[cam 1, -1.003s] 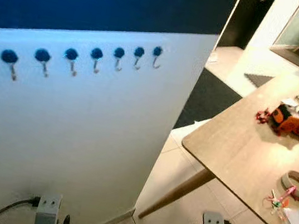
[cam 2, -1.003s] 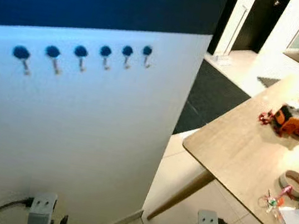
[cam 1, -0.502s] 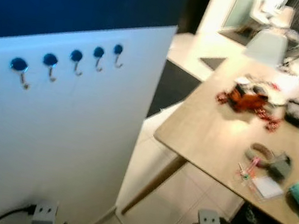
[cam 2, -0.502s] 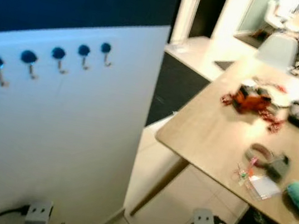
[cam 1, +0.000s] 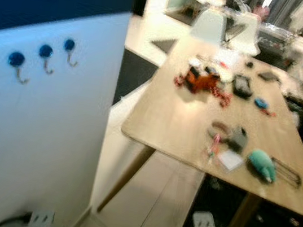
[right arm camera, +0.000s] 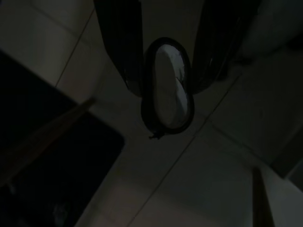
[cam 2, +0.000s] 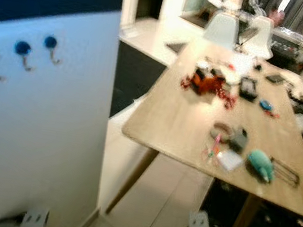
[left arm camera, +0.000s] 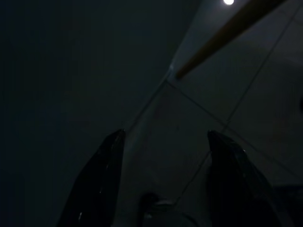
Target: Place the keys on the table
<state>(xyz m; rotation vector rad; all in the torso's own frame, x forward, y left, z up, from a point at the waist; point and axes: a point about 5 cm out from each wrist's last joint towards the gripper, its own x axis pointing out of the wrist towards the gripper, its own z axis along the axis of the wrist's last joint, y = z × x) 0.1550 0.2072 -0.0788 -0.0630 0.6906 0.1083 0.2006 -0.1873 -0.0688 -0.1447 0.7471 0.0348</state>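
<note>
Up and to the left of the left gripper rises a white wall with a navy band on top, and a row of blue-knobbed hooks runs across it. Ahead of the right gripper and well above it stands a long wooden table, one slanted leg reaching down to the pale tiled floor. Both arms hang low over those tiles. A dark rug lies farther off, past the table's near corner, and white chairs stand at its far end.

The tabletop is cluttered and blurred: an orange toy, a black device, a teal lump, a roll of tape. Just beside the tape lies a small pinkish bunch that looks like the keys — resting on the wood, well apart from either gripper.

The left gripper's fingers are spread, with nothing but floor between them. Between the right gripper's fingers sits a dark-rimmed pale oval — I cannot tell whether it is gripped or merely lies beyond them.
</note>
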